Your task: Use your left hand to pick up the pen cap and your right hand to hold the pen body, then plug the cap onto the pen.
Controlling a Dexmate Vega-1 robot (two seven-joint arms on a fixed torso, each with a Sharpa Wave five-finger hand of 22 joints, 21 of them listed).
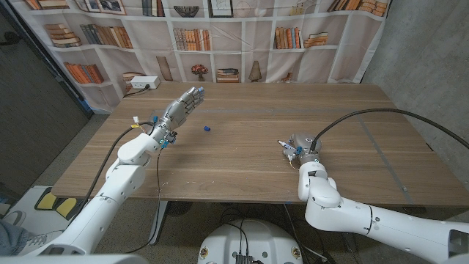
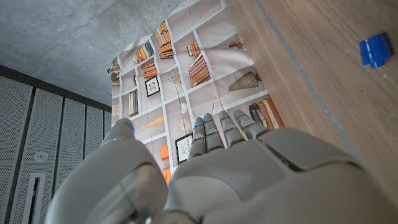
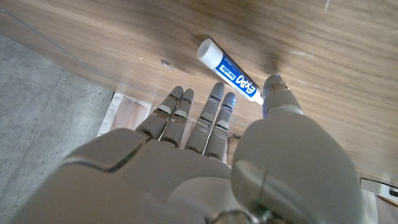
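The small blue pen cap (image 1: 207, 128) (image 2: 375, 50) lies on the wooden table (image 1: 242, 172), left of the middle. My left hand (image 1: 183, 105) (image 2: 205, 168) hovers just behind and to the left of it, fingers stretched out, holding nothing. The pen body (image 1: 286, 147) (image 3: 229, 68), white with a blue label, lies on the table at the right. My right hand (image 1: 301, 145) (image 3: 205, 155) is right beside it with fingers partly bent. Its thumb tip (image 3: 275, 93) is at one end of the pen; I see no grip on it.
A white power strip (image 1: 141, 83) sits at the table's back left corner. A black cable (image 1: 366, 114) arcs over the right half of the table to my right wrist. A bookshelf backdrop (image 1: 220, 37) hangs behind the table.
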